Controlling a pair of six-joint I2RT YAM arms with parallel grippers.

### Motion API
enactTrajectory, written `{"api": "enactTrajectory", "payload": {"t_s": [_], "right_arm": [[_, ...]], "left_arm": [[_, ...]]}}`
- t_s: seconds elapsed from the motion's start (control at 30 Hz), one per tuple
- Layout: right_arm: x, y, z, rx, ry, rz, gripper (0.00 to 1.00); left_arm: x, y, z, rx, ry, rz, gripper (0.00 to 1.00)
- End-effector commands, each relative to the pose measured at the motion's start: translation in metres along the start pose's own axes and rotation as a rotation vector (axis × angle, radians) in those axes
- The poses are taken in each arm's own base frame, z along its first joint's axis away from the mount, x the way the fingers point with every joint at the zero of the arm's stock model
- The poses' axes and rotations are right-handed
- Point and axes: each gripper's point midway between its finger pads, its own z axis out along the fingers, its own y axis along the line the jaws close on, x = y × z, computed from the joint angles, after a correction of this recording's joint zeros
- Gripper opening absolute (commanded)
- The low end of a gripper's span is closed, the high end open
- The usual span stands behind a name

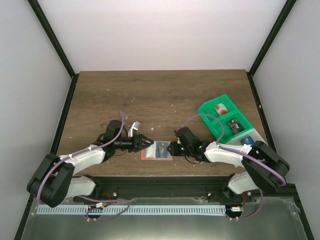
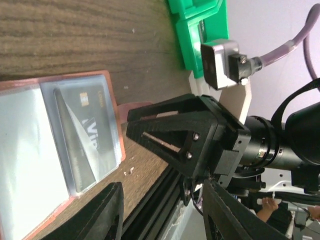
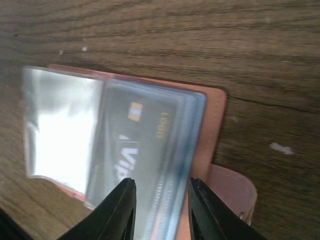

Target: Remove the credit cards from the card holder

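Table point(image 1: 150, 95) is bearing the holder point(image 3: 216, 125); left gripper point(image 2: 164, 200) is hanging part-open, empty; right gripper point(image 3: 162, 200), part-open, is poised over its card point(image 3: 135, 150).

The worktop point(image 1: 150, 95) is of dark brown wood, with some small pale specks on it. An open card holder point(image 1: 156, 150) lies flat near its front edge. A green tray point(image 1: 206, 111) sits at the right side.

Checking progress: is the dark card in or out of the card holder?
In. The dark card lies behind a clear sleeve of the open card holder.
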Motion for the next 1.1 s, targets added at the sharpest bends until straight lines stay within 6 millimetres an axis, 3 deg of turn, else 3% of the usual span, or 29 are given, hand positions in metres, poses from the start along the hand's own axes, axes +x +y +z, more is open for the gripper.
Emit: {"api": "enactTrajectory", "payload": {"t_s": [0.0,0.1,0.17,0.43,0.63,1.07], "right_arm": [[-0.011,-0.024,-0.002,0.084,-0.064,-0.026,0.3],[-0.018,-0.04,-0.001,0.121,-0.088,-0.022,0.28],[-0.021,-0.04,-0.001,0.117,-0.092,-0.027,0.28],[-0.026,0.001,-0.015,-0.064,-0.078,-0.031,0.28],[-0.015,0.021,-0.014,-0.202,-0.033,0.031,0.3],[-0.004,0.014,0.008,-0.191,0.021,0.081,0.32]], "left_arm": [[-0.001,-0.005,0.009,0.041,0.031,0.005,0.45],[-0.002,0.009,0.015,0.002,0.037,0.006,0.45],[-0.003,0.018,0.019,-0.023,0.045,-0.003,0.45],[0.005,0.053,0.023,-0.109,0.039,-0.023,0.42],[0.004,0.066,0.023,-0.162,0.025,-0.008,0.42],[0.015,0.08,0.023,-0.177,0.041,-0.029,0.43]]}}
